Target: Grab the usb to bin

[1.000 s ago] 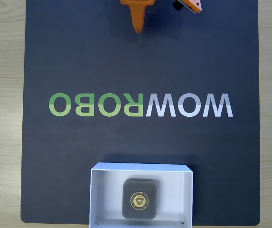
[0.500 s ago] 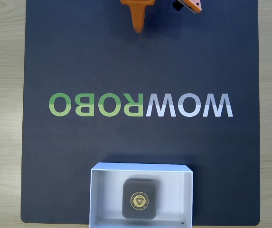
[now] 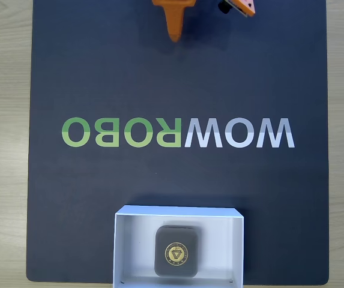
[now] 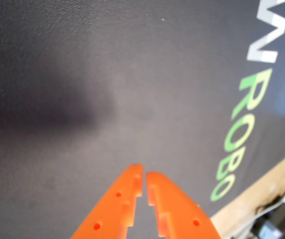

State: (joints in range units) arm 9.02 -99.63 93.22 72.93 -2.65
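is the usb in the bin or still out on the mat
In. The usb lies flat on the floor of the bin, inside its white walls, emblem up. The gripper is shut, holding nothing.

Your orange hand point(image 4: 143, 180) is hanging empty in the wrist view, its two fingers point(image 4: 120, 196) pressing nearly together at the tips; in the fixed view it point(image 3: 175, 37) is pointing down from the top edge.
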